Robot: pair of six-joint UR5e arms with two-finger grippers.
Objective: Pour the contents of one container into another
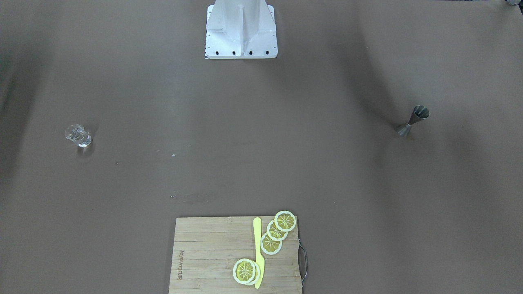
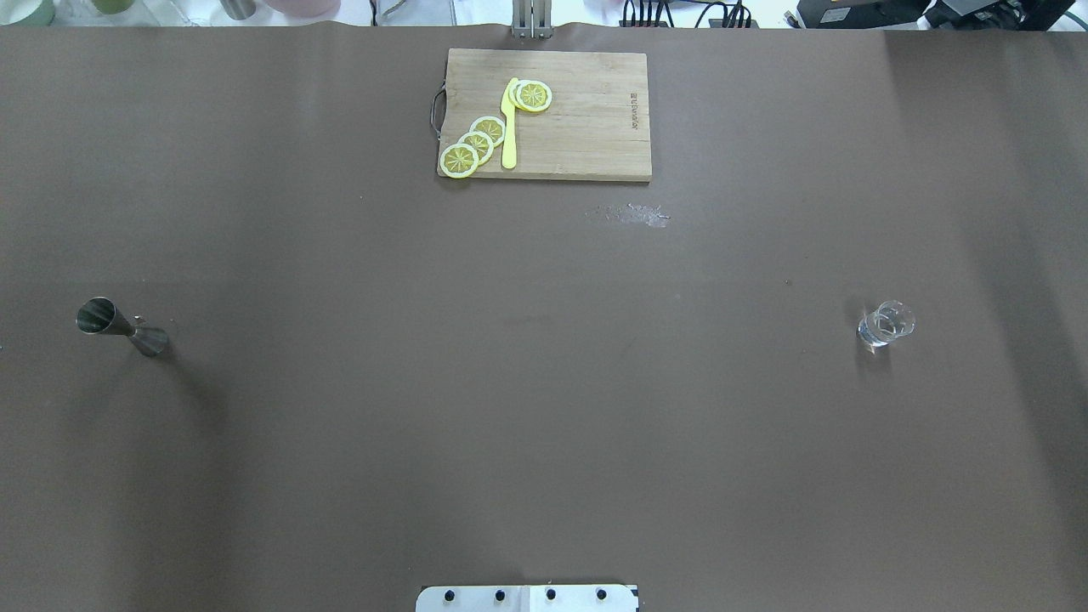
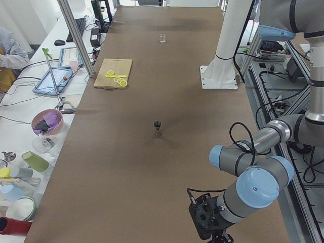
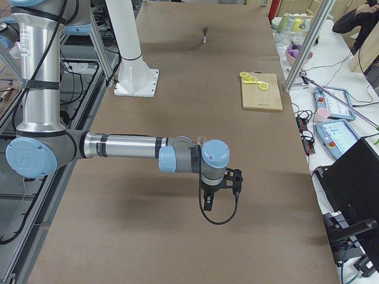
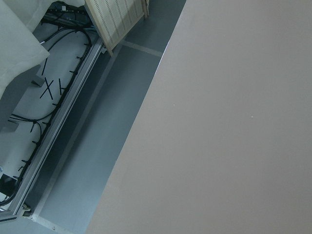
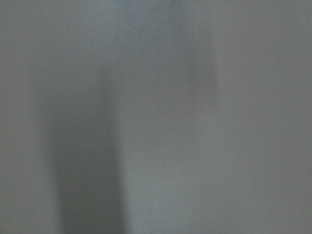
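The dark steel jigger (image 2: 119, 325) stands upright and alone on the brown table, on my left side; it also shows in the front view (image 1: 412, 120) and the left side view (image 3: 157, 128). The small clear glass (image 2: 886, 324) stands upright far across on my right side (image 1: 78, 136). Neither gripper is near either one. My left gripper (image 3: 217, 234) hangs past the table's near end, mostly cut off, and I cannot tell its state. My right gripper (image 4: 208, 205) points down above the table near the glass's end, and I cannot tell if it is open or shut. Both wrist views show bare table surface, and the left one also shows the floor beside it.
A wooden cutting board (image 2: 586, 127) with lemon slices (image 2: 476, 143) and a yellow knife (image 2: 509, 127) lies at the far middle edge. The white robot base (image 1: 241, 30) stands at the near middle. Bowls and cups (image 3: 30, 152) crowd a side bench, where a person (image 3: 7, 55) sits.
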